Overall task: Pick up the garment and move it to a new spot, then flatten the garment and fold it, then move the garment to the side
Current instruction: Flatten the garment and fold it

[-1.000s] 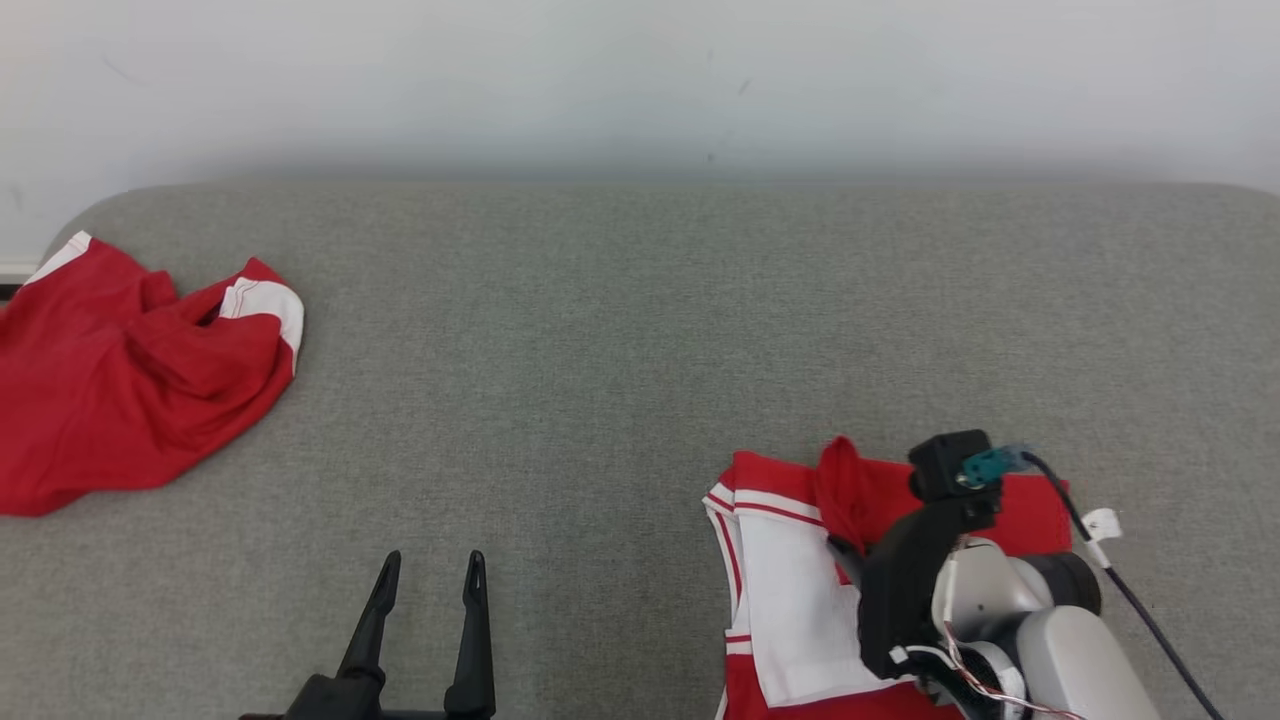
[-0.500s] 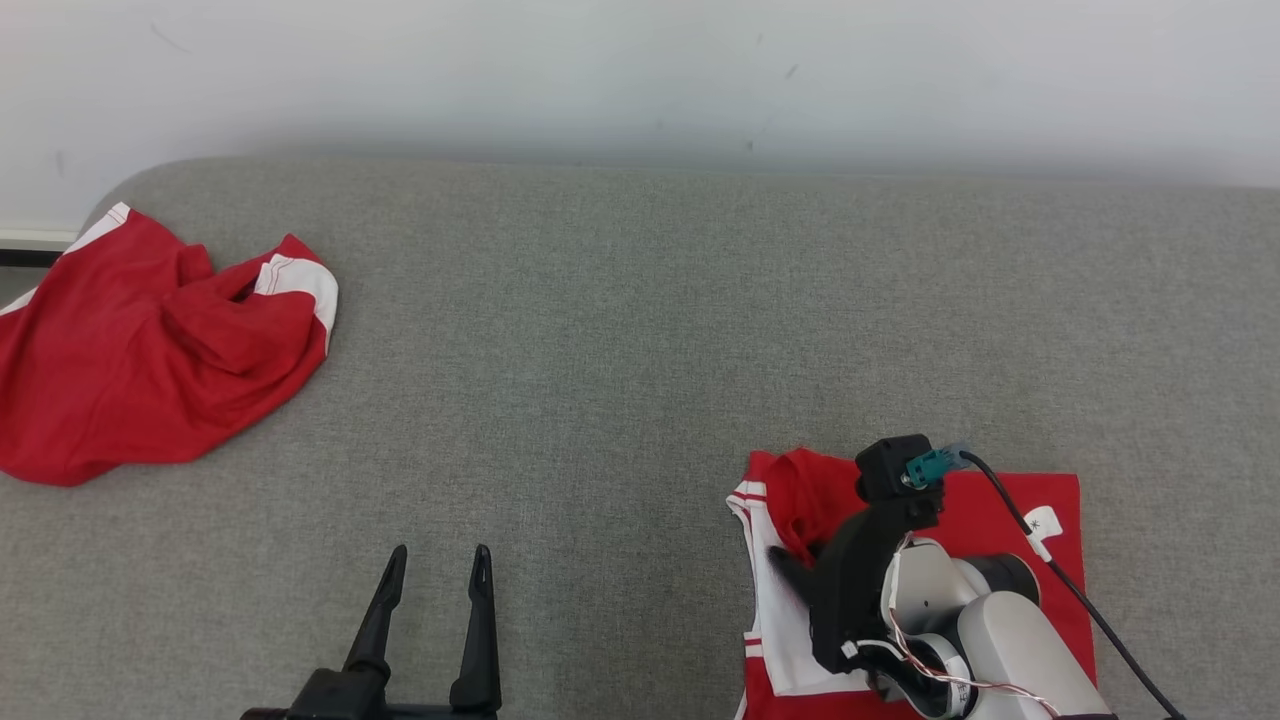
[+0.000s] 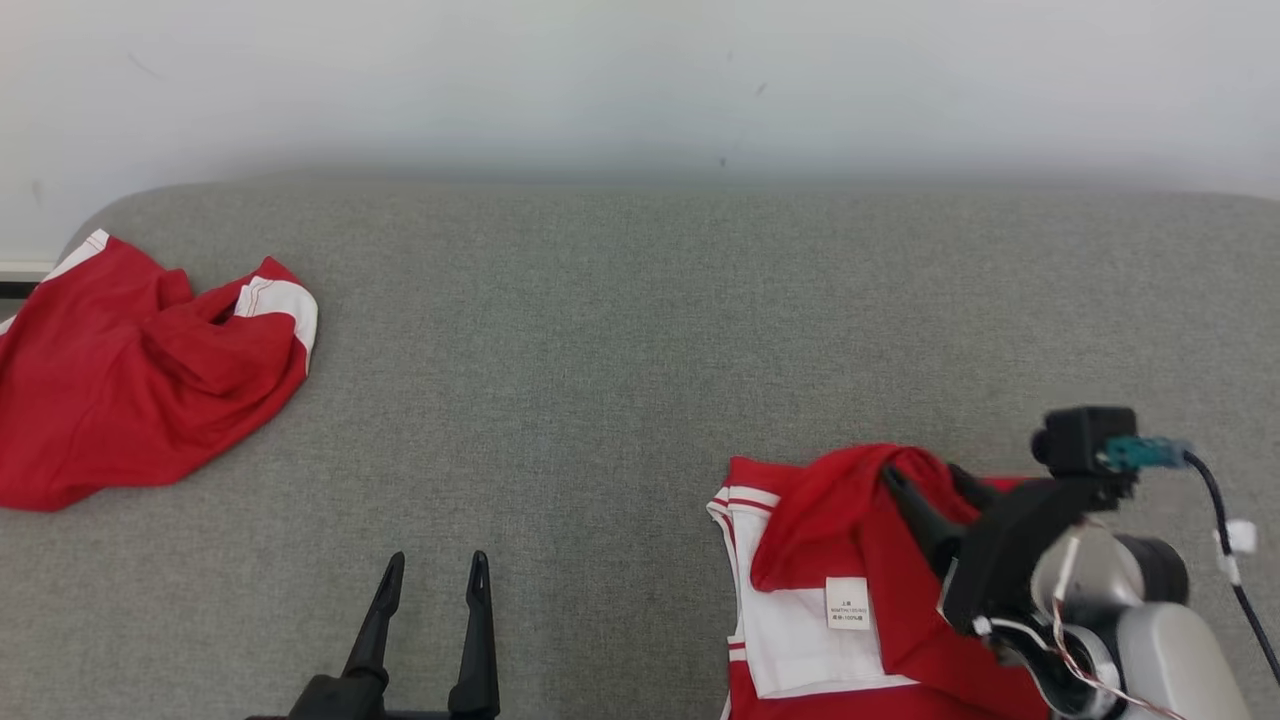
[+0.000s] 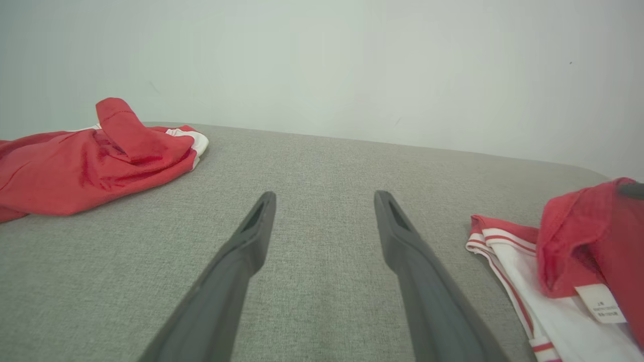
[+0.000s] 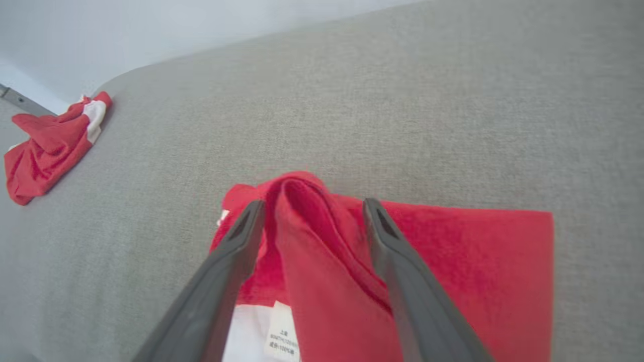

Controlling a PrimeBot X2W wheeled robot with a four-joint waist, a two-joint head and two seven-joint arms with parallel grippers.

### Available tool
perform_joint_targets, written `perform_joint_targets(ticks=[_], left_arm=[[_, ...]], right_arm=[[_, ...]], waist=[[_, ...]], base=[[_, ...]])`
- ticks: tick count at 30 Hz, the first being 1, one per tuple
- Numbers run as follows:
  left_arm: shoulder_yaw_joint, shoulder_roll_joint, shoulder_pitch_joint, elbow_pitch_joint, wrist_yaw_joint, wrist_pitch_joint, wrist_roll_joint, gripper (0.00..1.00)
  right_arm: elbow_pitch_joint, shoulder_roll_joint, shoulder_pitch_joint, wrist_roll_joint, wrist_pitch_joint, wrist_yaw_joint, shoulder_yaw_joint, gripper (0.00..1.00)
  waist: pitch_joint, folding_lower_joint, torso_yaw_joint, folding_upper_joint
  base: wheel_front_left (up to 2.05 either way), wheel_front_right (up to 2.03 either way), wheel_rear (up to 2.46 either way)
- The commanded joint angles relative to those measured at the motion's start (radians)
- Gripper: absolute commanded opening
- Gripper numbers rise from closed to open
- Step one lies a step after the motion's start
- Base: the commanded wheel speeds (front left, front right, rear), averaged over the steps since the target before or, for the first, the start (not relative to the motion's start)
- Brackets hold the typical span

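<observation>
Obs.: one white sewn-in label (image 3: 848,602) is showing on the red garment (image 3: 830,510), lying over its white panel. A few short lines of dark print are showing on it, too small to read.

At lower right, the right gripper (image 3: 922,476) had long tapered black fingers on a black bracket (image 3: 1005,545), topped by a black camera block (image 3: 1085,440) with a teal plug (image 3: 1135,452) and black cable (image 3: 1252,618); its forearm (image 3: 1170,660) was pale grey. The left gripper (image 3: 436,562), bottom left, was matte black.
</observation>
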Motion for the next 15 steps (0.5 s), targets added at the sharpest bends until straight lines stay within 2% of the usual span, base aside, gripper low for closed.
perform_joint_targets(ticks=[1,5,15], left_arm=[[-0.002,-0.001,0.009,0.002,-0.001,-0.003,-0.003,1.0],[-0.002,-0.001,0.016,0.005,0.0,-0.003,-0.006,1.0],[0.001,-0.001,0.025,0.007,-0.007,-0.003,-0.005,1.0]], right_arm=[[-0.012,0.002,0.037,-0.012,0.012,-0.003,-0.033,1.0],[-0.036,-0.002,0.105,-0.031,0.052,-0.003,-0.073,1.0],[-0.123,0.024,0.196,0.035,0.102,-0.003,-0.025,1.0]], waist=[[-0.007,0.0,-0.003,-0.0001],[-0.018,0.0,-0.007,-0.0001],[-0.035,0.0,-0.011,-0.0001]], base=[[0.0,0.0,0.0],[0.0,0.0,0.0],[0.0,0.0,0.0]])
